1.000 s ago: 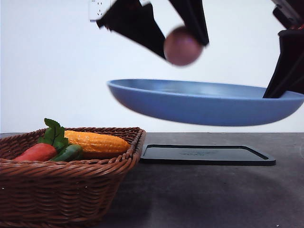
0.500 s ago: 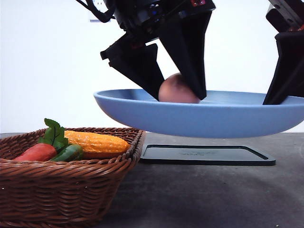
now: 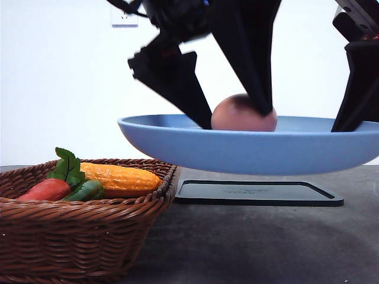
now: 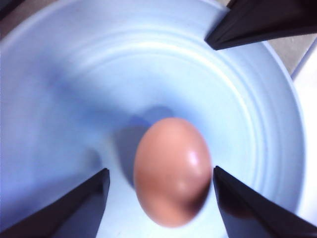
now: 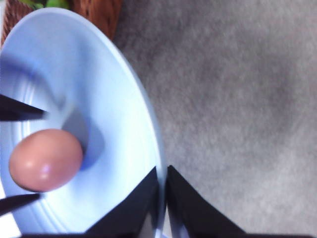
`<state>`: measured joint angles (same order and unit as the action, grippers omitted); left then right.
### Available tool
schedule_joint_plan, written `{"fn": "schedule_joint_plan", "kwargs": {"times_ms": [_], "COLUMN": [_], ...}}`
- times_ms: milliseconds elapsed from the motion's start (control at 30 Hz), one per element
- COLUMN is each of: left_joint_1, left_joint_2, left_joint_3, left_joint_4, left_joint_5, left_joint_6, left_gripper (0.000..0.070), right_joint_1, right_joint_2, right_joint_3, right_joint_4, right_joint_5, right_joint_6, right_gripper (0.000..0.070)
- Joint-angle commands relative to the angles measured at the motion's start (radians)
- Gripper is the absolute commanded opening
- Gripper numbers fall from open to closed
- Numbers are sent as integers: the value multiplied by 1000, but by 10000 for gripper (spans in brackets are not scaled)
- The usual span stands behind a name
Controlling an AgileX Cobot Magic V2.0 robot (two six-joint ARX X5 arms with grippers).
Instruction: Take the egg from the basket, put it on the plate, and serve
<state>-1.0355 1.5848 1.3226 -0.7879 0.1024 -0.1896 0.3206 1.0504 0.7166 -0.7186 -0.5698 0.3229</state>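
Egg [image 3: 243,113] is down in the blue plate [image 3: 249,151] now, left gripper [image 4: 159,182] spreading its fingers clear of it where a moment ago they pinched it, right gripper [image 5: 162,196] clamped on the rim — serving's next!

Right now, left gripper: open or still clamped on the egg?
Open. In the left wrist view the left gripper has a visible gap on both sides of the egg, which rests on the plate.

basket [image 3: 83,236] cut off at frame edge, plate [image 3: 249,148] rim hiding egg [image 3: 244,113] underside
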Motion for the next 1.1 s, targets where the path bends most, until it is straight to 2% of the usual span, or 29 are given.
{"fn": "schedule_joint_plan", "kwargs": {"times_ms": [0,133,233,367,500,567,767,1067], "left_joint_1": [-12,-11,-6,19,57,79,147,233], "left_joint_2": [8,0,-21,-67,-122,-153,-269,-439], "left_joint_3": [66,158,196,202,202,202,202,202], "left_joint_4": [-21,-102,-137,-191,-275,-309,-358,-368], "left_joint_5": [1,-11,-54,-91,-143,-176,-258,-265], "left_joint_6": [18,57,78,98,106,108,107,106], "left_gripper": [431,428,426,426,426,426,426,426], "right_joint_1": [4,1,-18,-81,-163,-200,-275,-297], "right_joint_2": [8,16,45,115,200,244,377,627], "right_joint_3": [18,18,19,19,22,37,162,472], "right_joint_4": [7,8,8,9,29,35,34,32], "right_joint_5": [-3,-2,-5,-19,-100,-110,-106,-48], "right_joint_6": [10,11,9,-27,-74,-90,-126,-127], "right_gripper": [0,0,0,0,0,0,0,0]}}
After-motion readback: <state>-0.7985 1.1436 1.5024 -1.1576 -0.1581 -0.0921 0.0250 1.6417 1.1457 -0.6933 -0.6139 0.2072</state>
